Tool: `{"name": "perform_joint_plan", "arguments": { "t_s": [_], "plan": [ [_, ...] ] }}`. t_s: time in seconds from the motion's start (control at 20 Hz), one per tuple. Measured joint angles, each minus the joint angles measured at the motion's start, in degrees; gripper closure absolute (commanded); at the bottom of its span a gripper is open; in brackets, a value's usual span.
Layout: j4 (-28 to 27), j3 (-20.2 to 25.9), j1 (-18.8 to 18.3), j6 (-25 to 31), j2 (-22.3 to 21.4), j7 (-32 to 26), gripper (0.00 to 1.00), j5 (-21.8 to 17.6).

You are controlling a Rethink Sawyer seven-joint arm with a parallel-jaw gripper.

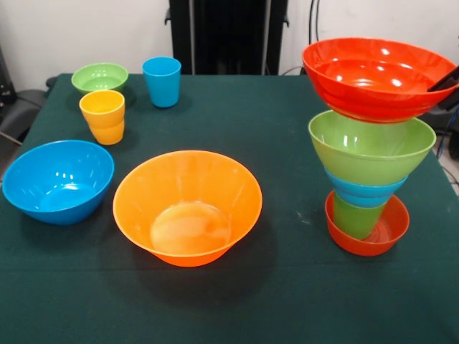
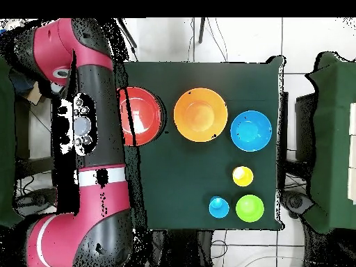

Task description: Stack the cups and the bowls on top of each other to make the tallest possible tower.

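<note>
The tower [image 1: 367, 188] stands at the right in the front view: a small red-orange bowl [image 1: 373, 236] lowest, then a green cup [image 1: 356, 217], a small blue bowl [image 1: 362, 193] and a green bowl [image 1: 371, 149], with a large red bowl [image 1: 373, 77] held tilted by my gripper just above. From overhead only the red bowl [image 2: 142, 115] shows. A dark part of my gripper [image 1: 446, 79] touches the red bowl's right rim at the picture's edge. Loose on the table are a large orange bowl [image 1: 188, 208], a blue bowl [image 1: 57, 180], a yellow-orange cup [image 1: 102, 116], a blue cup [image 1: 162, 82] and a small green bowl [image 1: 100, 77].
The table has a dark green cloth [image 1: 287, 301]. My red arm [image 2: 94, 104] runs along the table's left side in the overhead view, beside the tower. The robot's black pedestal [image 1: 228, 36] stands behind the table.
</note>
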Motion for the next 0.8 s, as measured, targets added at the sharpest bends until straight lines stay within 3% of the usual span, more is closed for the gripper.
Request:
{"name": "perform_joint_plan", "arguments": {
  "t_s": [0.8],
  "plan": [
    [0.0,0.0,-0.1,-1.7,0.3,0.0,1.00,0.9]
  ]
}}
